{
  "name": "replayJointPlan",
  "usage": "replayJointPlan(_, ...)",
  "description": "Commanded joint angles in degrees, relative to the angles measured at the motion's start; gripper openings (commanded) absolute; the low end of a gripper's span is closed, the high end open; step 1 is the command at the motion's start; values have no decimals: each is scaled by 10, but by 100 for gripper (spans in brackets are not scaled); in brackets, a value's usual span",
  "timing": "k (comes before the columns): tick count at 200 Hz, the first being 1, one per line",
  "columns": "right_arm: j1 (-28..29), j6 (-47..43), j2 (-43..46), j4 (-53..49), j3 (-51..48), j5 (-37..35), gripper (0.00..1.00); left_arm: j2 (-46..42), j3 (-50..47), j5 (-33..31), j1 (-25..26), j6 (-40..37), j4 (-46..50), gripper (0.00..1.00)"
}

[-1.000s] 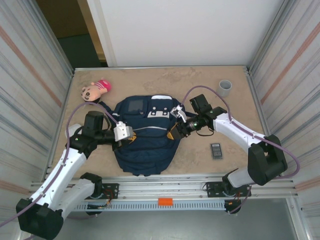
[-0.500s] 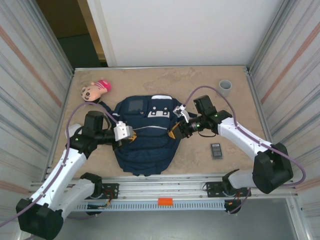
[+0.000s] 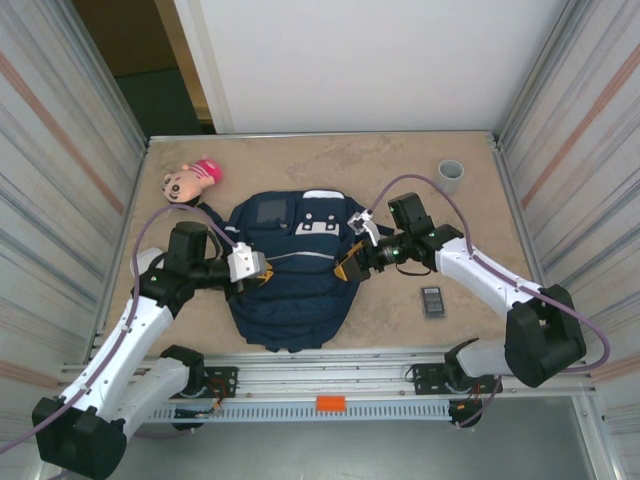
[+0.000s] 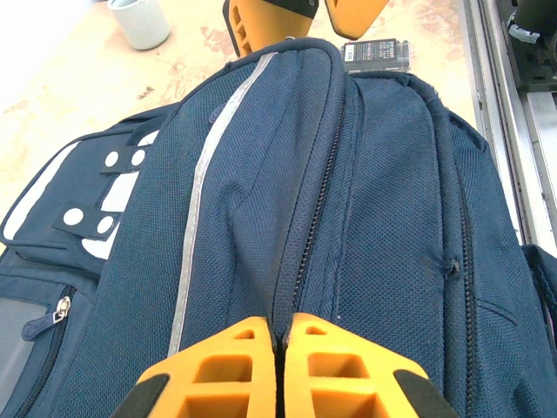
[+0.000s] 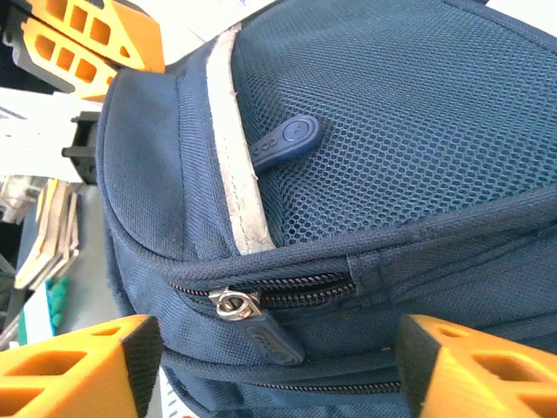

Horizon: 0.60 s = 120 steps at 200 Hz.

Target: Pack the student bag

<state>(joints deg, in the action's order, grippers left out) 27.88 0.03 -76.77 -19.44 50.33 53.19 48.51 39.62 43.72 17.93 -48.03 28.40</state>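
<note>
- Top view: the student bag (image 3: 290,275) lies flat in the middle of the table (image 3: 400,170), front pocket up, an arm on either flank. The left gripper (image 3: 252,267) sits at the bag's left edge and the right gripper (image 3: 349,266) at its right edge. A plush doll (image 3: 190,180) waits at the far left, a grey cup (image 3: 451,176) at the far right, and a small dark device (image 3: 432,301) lies near the right arm. None of them is packed, so my read is that we're at the opening step.
- Left wrist view: the left gripper (image 4: 280,329) has its jaws pressed together on a ridge of navy fabric right where the zipper track (image 4: 306,244) runs in. It looks like an anchor grip that keeps the student bag (image 4: 383,192) taut. The white stripe (image 4: 207,183) runs up the pocket, and the right gripper (image 4: 307,19) hangs just past the far edge.
- Right wrist view: the right gripper (image 5: 278,348) has its jaws spread wide, straddling the student bag (image 5: 392,113) and holding nothing. The metal zipper slider (image 5: 233,302) and its dark pull tab (image 5: 275,340) sit between the fingers, left of centre. A second blue pull tab (image 5: 288,139) rests on the mesh above.
- Next call, as I judge it: slide a touch toward that slider, close on the tab, then draw it along the track while the left holds firm. The tab is small, so a slip is the risk.
</note>
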Motion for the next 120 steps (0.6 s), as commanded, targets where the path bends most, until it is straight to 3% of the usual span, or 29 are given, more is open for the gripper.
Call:
replayJointPlan(1,15,13,-1,32,-2,14,74,-18,6,41,-2,9,-45,0)
replayJointPlan(24,39,14,-7,38,-1,18,73,-18,5,42,-2,9,-47,0)
replayJointPlan(68,38,20,13,25,-4,17,39,-16,5,40,-2,9,-48,0)
replayJointPlan(120,33,44,56,-19,5,-14,25,-14,6,35,-3,7,-47,0)
